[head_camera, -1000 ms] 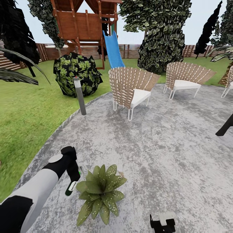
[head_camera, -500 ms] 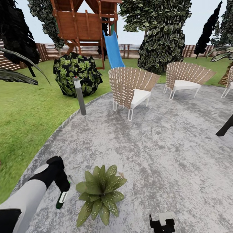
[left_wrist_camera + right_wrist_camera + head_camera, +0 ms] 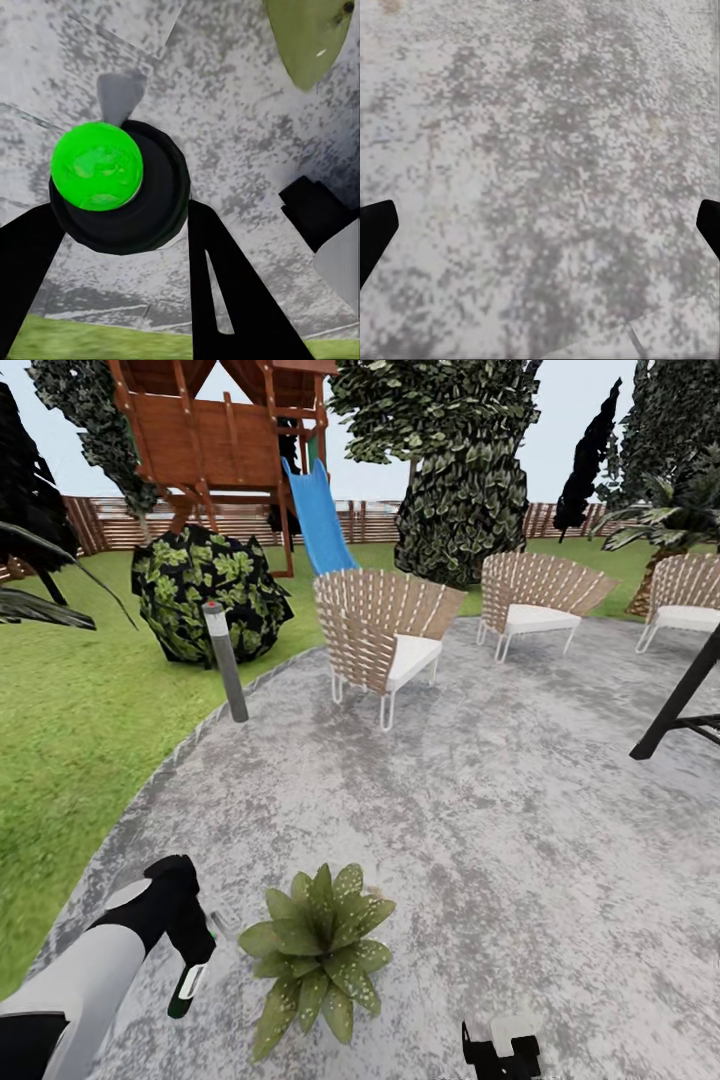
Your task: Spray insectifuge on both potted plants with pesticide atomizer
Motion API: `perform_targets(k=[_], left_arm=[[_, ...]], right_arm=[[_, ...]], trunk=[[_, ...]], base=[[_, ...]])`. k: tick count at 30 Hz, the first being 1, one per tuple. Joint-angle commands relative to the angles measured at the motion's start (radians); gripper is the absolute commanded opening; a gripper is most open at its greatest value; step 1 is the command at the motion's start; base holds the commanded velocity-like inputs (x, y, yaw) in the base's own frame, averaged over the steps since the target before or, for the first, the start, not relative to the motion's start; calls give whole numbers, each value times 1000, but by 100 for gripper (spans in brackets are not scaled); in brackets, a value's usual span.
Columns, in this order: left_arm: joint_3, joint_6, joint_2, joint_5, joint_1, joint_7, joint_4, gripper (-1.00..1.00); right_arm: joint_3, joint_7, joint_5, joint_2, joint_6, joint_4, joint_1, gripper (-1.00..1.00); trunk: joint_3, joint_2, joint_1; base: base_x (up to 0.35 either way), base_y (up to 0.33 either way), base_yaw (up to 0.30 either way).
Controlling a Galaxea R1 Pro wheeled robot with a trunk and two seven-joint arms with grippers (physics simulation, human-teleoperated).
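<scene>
My left gripper (image 3: 192, 958) is shut on the pesticide atomizer (image 3: 184, 988), a small white and dark bottle hanging low over the grey patio. The left wrist view looks along the bottle's end: a bright green disc on the dark round atomizer (image 3: 118, 187), pinched between the black fingers (image 3: 225, 285). One potted plant (image 3: 318, 950), a low rosette of speckled green leaves, sits on the paving just right of the atomizer, and a leaf (image 3: 307, 37) of it shows past the bottle. The second potted plant is out of view. At the head view's bottom edge my right gripper (image 3: 500, 1048) is open over bare paving (image 3: 540, 187).
The round patio (image 3: 480, 810) borders lawn (image 3: 70, 740) on the left. A grey bollard lamp (image 3: 226, 660) stands at its edge before a dark shrub (image 3: 205, 590). Woven chairs (image 3: 380, 630) stand further back, and a black frame leg (image 3: 675, 700) at the right. A playset with a blue slide (image 3: 315, 515) and a fence lie beyond.
My left arm has drawn back toward the lower left with the atomizer, away from the plant. The head camera has turned, shifting the whole scene leftward.
</scene>
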Motion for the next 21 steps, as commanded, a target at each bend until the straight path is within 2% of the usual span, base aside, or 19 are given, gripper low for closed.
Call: perform_targets(k=[1, 3, 4, 6, 7, 9, 11, 13, 16, 18, 21], left_arm=[[-2, 10, -3, -2, 17, 1, -2, -100], [-1, 8, -3, -1, 56, 54, 0, -100], [0, 8, -2, 13, 62, 65, 1, -100], [2, 6, 8, 110, 72, 164, 11, -100], [4, 4, 9, 148, 80, 209, 27, -100], [4, -12, 9, 187, 90, 294, 65, -100], [10, -78, 6, 198, 93, 338, 100, -100], [37, -103, 2, 199, 93, 347, 101, -100], [65, -114, 8, 198, 94, 355, 100, -100], [67, -117, 16, 197, 95, 404, 109, -100], [69, -116, 8, 201, 95, 449, 107, -100]], right_arm=[[9, -6, -4, 0, -3, 2, -1, 100], [9, -6, -4, 0, -2, 2, -1, 100], [9, -6, -4, 0, -2, 2, -1, 100], [9, -6, -4, 0, -2, 3, -1, 100], [9, -6, -4, 0, -2, 3, -1, 100], [9, -6, -4, 0, -2, 3, -1, 100], [9, -6, -4, 1, -2, 3, -1, 100], [9, -5, -3, 0, -2, 3, -1, 100], [9, -5, -3, 0, -2, 3, -1, 100], [9, -5, -3, 0, -2, 3, -1, 100], [9, -5, -3, 1, -2, 3, -1, 100]], trunk=[[0, 0, 0], [1, 0, 0], [1, 0, 0], [1, 0, 0], [1, 0, 0], [1, 0, 0], [1, 0, 0], [1, 0, 0], [1, 0, 0], [1, 0, 0], [1, 0, 0]], base=[[182, 279, -258], [127, 153, -153], [19, 23, -26], [6, 7, -8], [2, 2, -2], [0, 0, -1], [0, 0, 0], [0, 0, 0], [0, 0, 0], [0, 0, 0], [0, 0, 0]])
